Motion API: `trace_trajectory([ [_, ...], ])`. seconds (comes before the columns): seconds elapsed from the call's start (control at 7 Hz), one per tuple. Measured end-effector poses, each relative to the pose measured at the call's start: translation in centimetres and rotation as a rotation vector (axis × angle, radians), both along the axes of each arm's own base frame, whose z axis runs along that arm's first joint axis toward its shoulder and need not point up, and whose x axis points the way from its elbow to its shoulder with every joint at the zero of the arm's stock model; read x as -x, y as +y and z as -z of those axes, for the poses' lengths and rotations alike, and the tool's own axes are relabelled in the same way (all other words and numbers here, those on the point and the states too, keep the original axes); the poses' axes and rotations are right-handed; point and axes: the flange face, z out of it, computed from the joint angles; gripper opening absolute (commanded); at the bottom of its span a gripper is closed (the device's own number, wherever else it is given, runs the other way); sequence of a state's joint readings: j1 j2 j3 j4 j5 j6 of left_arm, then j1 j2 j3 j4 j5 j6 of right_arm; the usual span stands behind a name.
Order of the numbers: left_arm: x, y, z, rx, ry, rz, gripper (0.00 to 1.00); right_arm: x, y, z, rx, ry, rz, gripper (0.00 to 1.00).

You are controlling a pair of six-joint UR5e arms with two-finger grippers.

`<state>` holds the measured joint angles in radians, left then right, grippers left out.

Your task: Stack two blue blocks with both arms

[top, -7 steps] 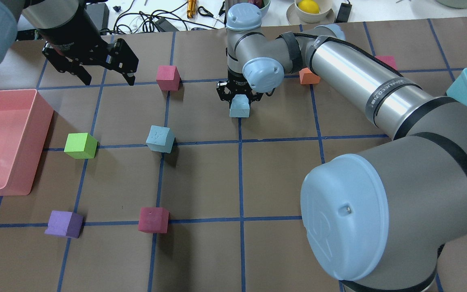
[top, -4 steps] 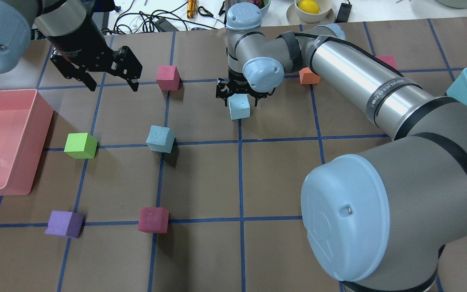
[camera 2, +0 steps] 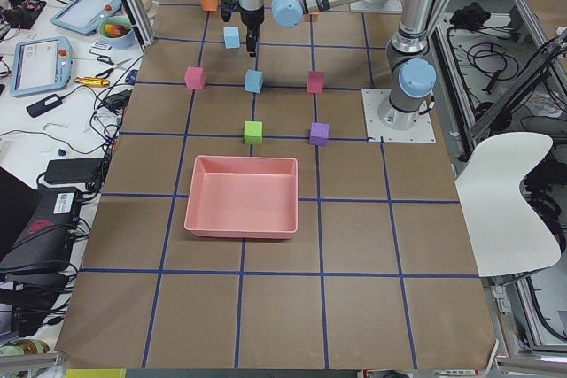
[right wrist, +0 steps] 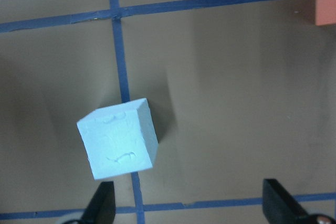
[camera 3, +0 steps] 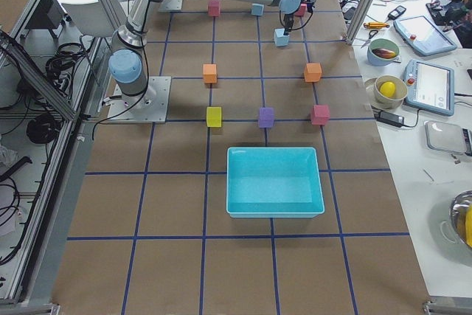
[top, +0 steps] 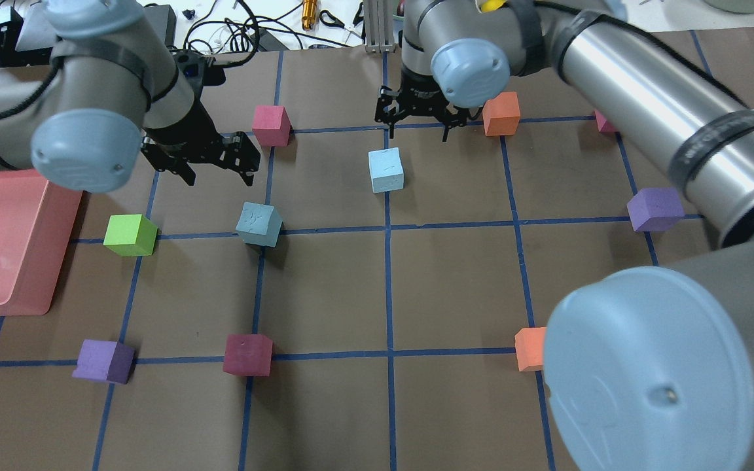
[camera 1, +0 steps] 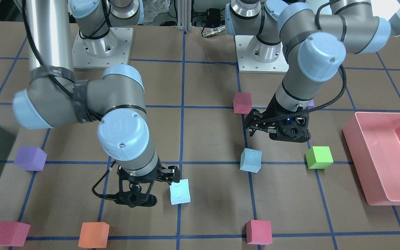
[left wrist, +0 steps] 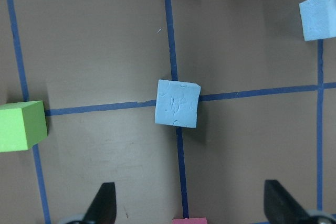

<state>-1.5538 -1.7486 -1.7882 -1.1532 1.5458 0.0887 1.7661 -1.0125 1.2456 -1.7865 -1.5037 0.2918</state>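
Toward operators' edge, blue block (top: 386, 170): flat, slightly askew to grid.
Second blue block (top: 259, 224): flat, askew, on tape crossing.
Left gripper (top: 220, 167): wide, empty.
Right gripper (top: 416, 124): wide, empty.

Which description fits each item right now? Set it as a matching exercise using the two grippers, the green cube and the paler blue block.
Column one:
1. left gripper
2. right gripper
3. green cube
4. paler blue block

Column two:
A. beside the pink bin
B. open, next to the far orange cube
C. open, next to the far crimson cube
D. free on the table, close to the right gripper

Pairs: 1-C; 2-B; 3-A; 4-D
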Motion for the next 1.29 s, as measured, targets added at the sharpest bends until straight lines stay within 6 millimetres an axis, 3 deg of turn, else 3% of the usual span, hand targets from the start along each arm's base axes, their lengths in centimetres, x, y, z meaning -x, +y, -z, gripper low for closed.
trace_trajectory([
  [0.29, -0.2, 0.4, 7.5, -0.010, -0.041, 0.009, 1.00, 5.1, 2.6, -7.3, -0.002, 0.001, -0.007, 1.00],
  [0.57, 0.1, 0.0, 10.8, -0.009, -0.075, 0.024, 1.00, 9.1, 7.1, -11.6, -0.020, 0.006, -0.011, 1.00],
  [0.71, 0.3, -0.4, 12.0, -0.004, -0.076, 0.026, 1.00, 10.6, 10.0, -12.4, -0.027, 0.010, -0.039, 1.00],
  [0.86, 0.4, -0.6, 13.0, -0.007, -0.071, 0.027, 0.61, 12.0, 12.8, -12.0, -0.032, 0.010, -0.062, 1.00],
  [1.0, 0.5, -0.8, 13.8, -0.010, -0.069, 0.044, 0.05, 13.0, 14.9, -11.1, -0.019, 0.010, -0.068, 1.00],
  [1.29, 0.6, -1.4, 13.8, 0.008, -0.064, 0.114, 0.00, 13.6, 17.8, -10.9, 0.038, 0.012, -0.065, 1.00],
])
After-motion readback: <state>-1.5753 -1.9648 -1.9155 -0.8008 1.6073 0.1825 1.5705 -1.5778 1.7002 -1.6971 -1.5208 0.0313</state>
